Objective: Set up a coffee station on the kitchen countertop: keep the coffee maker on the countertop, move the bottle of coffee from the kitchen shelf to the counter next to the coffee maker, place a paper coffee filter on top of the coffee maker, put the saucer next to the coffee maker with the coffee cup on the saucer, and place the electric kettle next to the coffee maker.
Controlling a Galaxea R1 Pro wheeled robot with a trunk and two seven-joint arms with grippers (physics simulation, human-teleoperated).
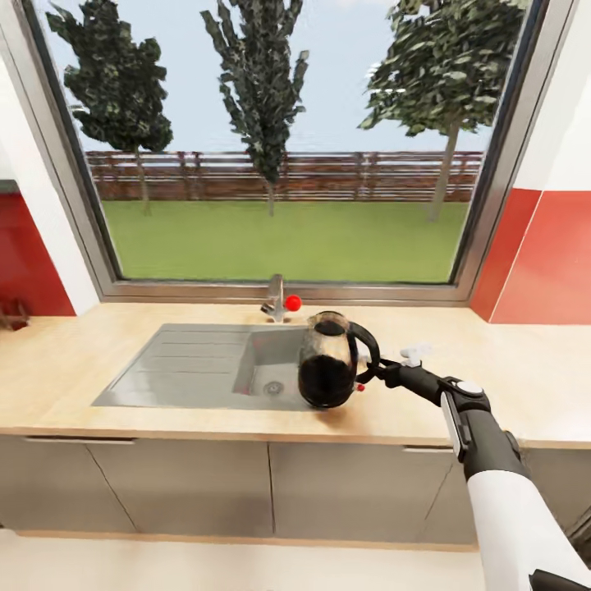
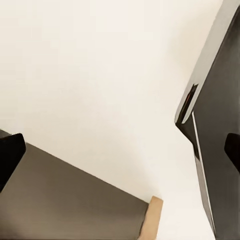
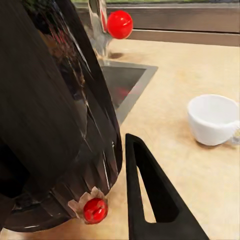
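A: At the sink's right edge, where is the electric kettle (image 1: 330,361)?

B: In the air, held by the right pincer, tilted, its base over the sink (image 1: 197,361) rim, in front of the faucet (image 1: 277,297) with the red knob.

A: State of the right pincer (image 1: 371,372)?

B: Pressed together on the kettle's black handle; one finger (image 3: 150,200) lies beside the dark body.

A: Other items?

B: A white coffee cup (image 3: 214,119) stands on the tabletop near the kettle.

A: Left pincer?

B: Dark fingertips (image 2: 9,157) sit at the frame edges, spread apart, holding nothing.

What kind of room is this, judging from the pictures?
Most likely a kitchen: a wooden countertop with a built-in sink and faucet under a large window, cabinets below, and an electric kettle held in the air at the sink.
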